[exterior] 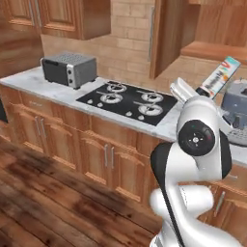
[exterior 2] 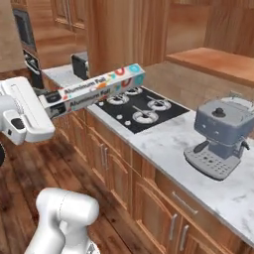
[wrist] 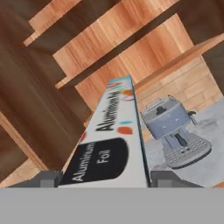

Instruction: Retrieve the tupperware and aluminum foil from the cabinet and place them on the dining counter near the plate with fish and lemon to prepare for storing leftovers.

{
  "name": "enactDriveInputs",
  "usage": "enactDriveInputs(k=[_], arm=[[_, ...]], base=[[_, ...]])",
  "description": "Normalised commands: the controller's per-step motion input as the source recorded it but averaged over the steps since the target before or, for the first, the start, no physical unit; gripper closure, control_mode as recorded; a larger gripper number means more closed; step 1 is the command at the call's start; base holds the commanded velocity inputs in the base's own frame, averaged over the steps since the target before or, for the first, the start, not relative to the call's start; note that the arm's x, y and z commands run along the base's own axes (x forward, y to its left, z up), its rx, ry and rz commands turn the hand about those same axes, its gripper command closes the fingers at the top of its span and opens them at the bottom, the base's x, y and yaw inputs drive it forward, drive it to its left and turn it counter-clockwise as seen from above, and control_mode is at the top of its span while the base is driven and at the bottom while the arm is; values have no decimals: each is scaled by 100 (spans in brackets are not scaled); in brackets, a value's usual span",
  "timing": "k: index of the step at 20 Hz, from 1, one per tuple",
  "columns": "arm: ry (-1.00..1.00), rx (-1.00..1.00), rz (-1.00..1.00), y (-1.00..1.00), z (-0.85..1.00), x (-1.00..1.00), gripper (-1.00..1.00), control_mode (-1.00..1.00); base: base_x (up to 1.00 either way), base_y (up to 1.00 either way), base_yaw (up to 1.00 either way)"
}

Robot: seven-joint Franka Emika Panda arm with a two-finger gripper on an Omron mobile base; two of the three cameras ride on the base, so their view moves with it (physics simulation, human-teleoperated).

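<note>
Your tool (wrist: 103, 178) grips one end of the foil box (exterior 2: 94, 92), a finger (wrist: 43, 178) pressed against each long side, so the jaws stand only as wide as the box. You hold the box in the air, clear of the worktop (exterior 2: 168, 141); in the right base view it lies nearly level above the front edge of the black hob (exterior 2: 136, 109). In the left base view it slants up toward the open cabinet (exterior: 212, 29), teal end highest. A grey coffee machine (exterior 2: 218, 136) sits on the worktop to the right of the hob, and a toaster oven (exterior: 69, 69) sits at the far left.
</note>
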Motion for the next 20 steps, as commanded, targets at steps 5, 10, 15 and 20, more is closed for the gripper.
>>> enactDriveInputs(k=[5,10,15,20], arm=[[0,0,0,0,0,0,100,100],[0,0,0,0,0,0,100,100],[0,0,0,0,0,0,100,100],[0,0,0,0,0,0,100,100]], base=[[-2,38,80],[0,74,72],[0,97,68],[32,75,62]])
